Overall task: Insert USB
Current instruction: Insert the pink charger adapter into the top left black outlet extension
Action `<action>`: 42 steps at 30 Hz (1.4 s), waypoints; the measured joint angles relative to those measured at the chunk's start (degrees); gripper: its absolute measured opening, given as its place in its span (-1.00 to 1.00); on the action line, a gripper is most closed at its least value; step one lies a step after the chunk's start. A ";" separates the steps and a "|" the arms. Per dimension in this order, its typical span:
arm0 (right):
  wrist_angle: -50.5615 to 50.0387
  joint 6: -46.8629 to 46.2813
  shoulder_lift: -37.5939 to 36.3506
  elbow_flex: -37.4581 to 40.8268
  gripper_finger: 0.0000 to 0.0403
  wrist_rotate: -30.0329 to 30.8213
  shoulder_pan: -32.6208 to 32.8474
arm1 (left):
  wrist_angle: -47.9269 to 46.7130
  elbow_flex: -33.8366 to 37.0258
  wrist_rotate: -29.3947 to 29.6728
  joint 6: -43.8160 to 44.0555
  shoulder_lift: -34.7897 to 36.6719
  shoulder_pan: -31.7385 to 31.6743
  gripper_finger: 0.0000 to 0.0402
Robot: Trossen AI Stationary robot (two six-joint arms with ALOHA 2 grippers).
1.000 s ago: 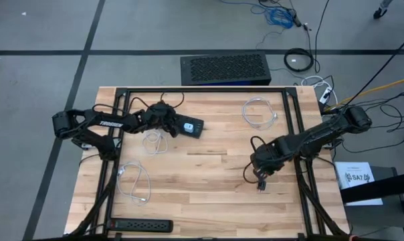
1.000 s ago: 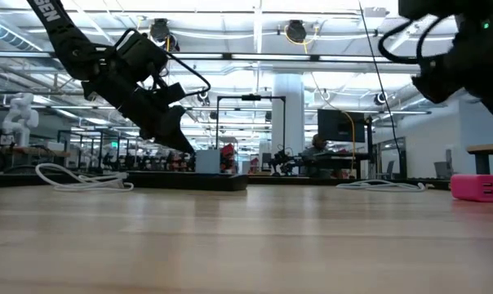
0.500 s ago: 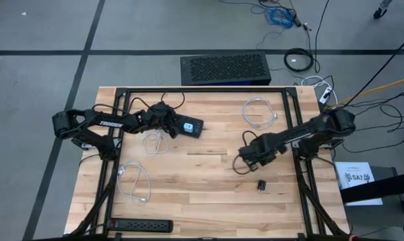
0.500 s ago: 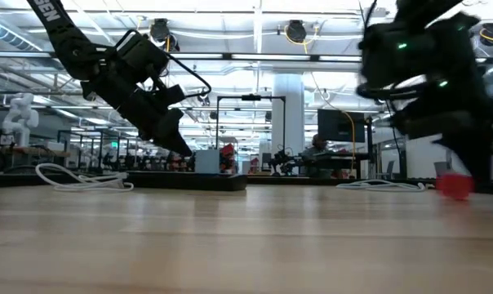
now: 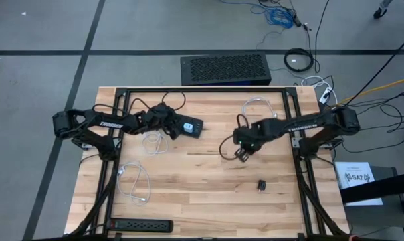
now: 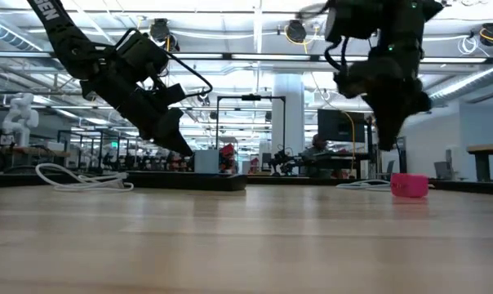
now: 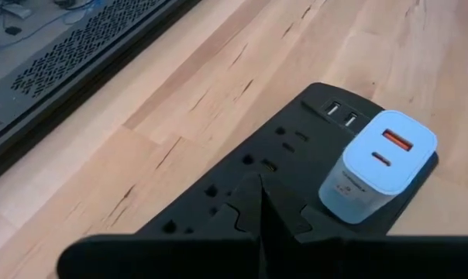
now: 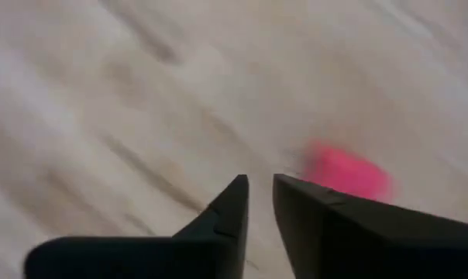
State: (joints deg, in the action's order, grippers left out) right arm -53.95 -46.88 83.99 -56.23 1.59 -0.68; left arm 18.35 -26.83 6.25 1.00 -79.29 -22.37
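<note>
Left gripper fingers closed, empty, on black power strip beside white USB charger, right gripper mid-bench, fingers narrowly apart, empty, small pink-and-black USB piece lying apart on bench.

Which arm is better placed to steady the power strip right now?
Left: the left gripper is at the power strip beside the white charger; the right gripper hangs over the table's middle.

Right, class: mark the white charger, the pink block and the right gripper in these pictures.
white charger (image 7: 380, 164), left wrist view, on its top face beside the ports.
pink block (image 6: 409, 185), low view, on its facing side.
right gripper (image 5: 242, 153), high view, between its fingertips.
</note>
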 joint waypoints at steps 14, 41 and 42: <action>-10.42 43.33 0.02 -1.10 -0.06 7.84 -1.48 | -0.20 0.00 0.02 -1.84 0.02 1.46 -0.99; 5.06 27.94 0.04 1.88 -0.38 -5.99 -4.84 | -2.15 -0.02 -0.33 -1.41 0.04 2.34 -0.99; 2.89 24.14 0.04 0.44 -0.36 -5.99 -5.25 | -2.32 -0.02 -0.37 -1.37 0.02 2.58 -0.99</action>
State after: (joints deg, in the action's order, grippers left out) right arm -51.06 -22.73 84.03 -55.78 -4.40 -5.93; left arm 16.03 -26.85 5.87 -0.37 -79.26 -19.79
